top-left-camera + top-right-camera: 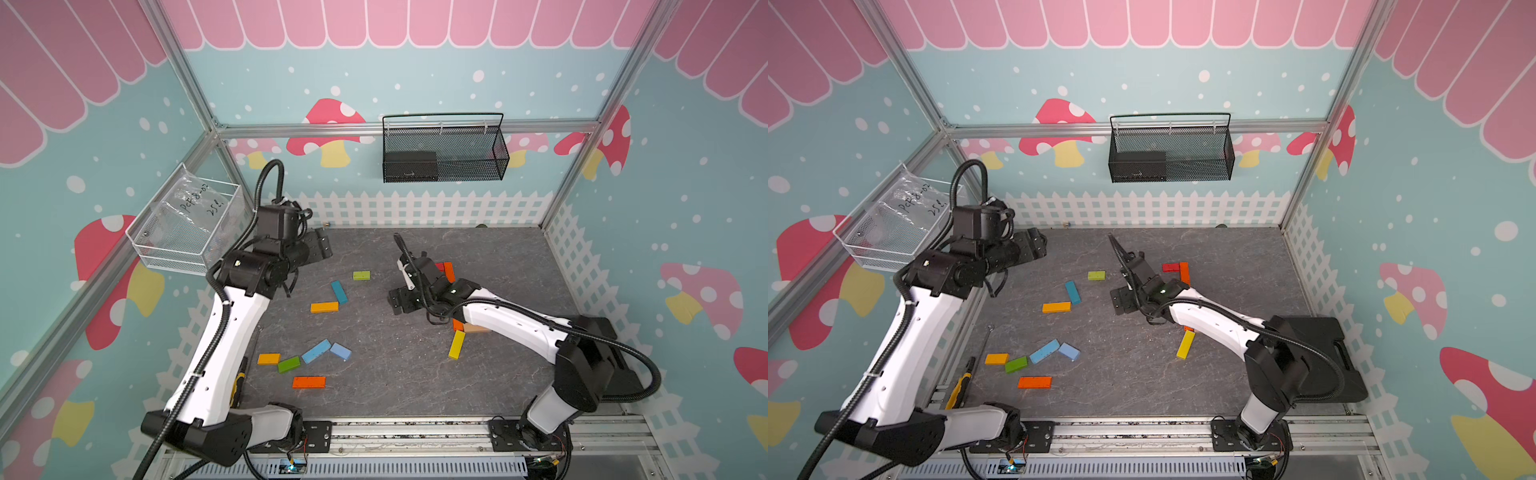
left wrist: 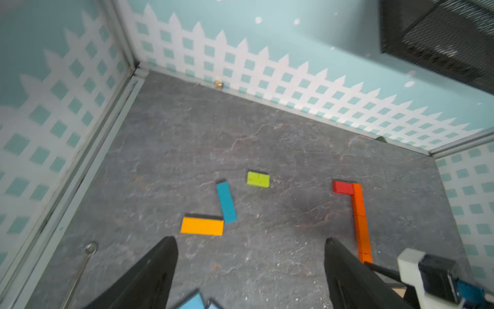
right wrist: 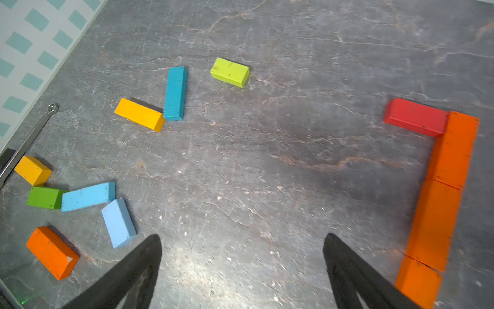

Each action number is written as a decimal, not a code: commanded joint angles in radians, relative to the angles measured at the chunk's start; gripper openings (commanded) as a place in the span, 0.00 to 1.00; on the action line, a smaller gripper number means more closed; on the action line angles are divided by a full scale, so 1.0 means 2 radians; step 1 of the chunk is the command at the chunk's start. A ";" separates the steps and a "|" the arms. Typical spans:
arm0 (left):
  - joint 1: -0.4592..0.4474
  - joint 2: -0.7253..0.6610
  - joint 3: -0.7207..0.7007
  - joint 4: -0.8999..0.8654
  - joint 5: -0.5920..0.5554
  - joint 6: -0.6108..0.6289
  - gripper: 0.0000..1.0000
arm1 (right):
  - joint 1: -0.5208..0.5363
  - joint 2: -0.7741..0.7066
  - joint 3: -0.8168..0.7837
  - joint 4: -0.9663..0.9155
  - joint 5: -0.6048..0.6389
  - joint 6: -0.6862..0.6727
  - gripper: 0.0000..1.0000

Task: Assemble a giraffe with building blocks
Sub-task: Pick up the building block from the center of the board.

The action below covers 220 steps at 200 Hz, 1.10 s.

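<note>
In both top views the building blocks lie flat on the grey table (image 1: 415, 374). A lime block (image 1: 361, 275) sits alone. A teal block (image 1: 339, 291) meets an amber block (image 1: 324, 307) at one corner. A loose cluster (image 1: 316, 351) lies near the left arm's base. A red block (image 1: 1170, 267) butts against the far end of an orange row (image 1: 1184, 272), which the right arm mostly hides. The left gripper (image 1: 321, 246) hangs high near the far left corner. The right gripper (image 1: 400, 301) hovers between the teal block and the orange row.

In the left wrist view the left gripper (image 2: 251, 239) has its jaws spread wide with nothing between them. It is well above the table, with the amber and teal blocks ahead.

In the right wrist view the right gripper (image 3: 242, 235) is likewise spread and empty, low over bare table. The orange row (image 3: 449, 174) runs end to end with the red block (image 3: 415, 117) at a right angle, probably the neck and head.

The blocks look like small painted wood, so they are likely light, rigid and somewhat slick. The best hold is probably across the narrow width at mid-length, so a block does not pivot. The fingers would have to come almost down to the table. The lime block (image 3: 230, 72) stands free on all sides. Blocks that touch a neighbour leave little room for a finger.
</note>
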 commanded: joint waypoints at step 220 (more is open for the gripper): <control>0.060 -0.250 -0.196 0.024 0.095 -0.090 0.87 | 0.051 0.476 0.536 -0.068 0.010 -0.059 0.60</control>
